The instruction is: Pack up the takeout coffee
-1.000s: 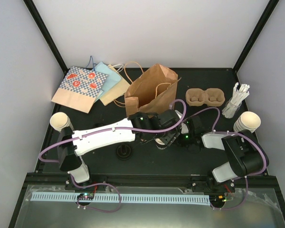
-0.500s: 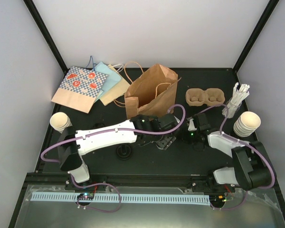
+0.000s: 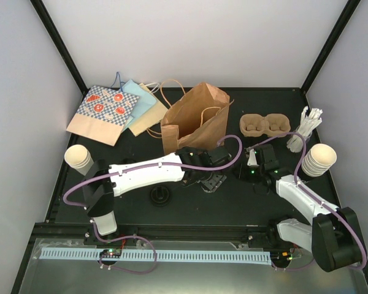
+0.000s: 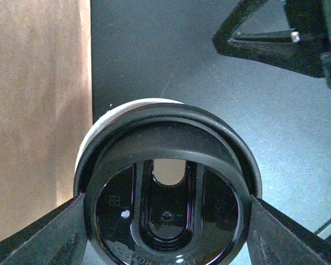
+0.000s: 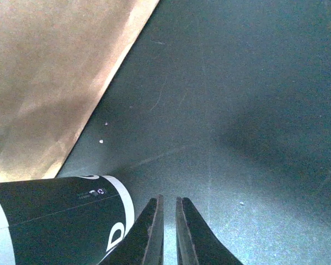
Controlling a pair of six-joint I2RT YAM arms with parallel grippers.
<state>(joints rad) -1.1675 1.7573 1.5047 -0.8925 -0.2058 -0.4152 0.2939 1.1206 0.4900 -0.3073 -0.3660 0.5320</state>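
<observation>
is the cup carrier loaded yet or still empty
Empty: in the top view both hollows of the cup carrier show bare pulp, no cup in either.

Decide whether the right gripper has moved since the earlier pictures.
Yes. The right gripper has shifted right, away from the bag, toward the carrier.

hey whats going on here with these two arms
The left gripper is clamped around a paper cup with a black lid on it, just in front of the brown paper bag. The right gripper is close by on the cup's right, jaws nearly closed and holding nothing. The pulp cup carrier at the back right is empty, so nothing is packed yet.
</observation>
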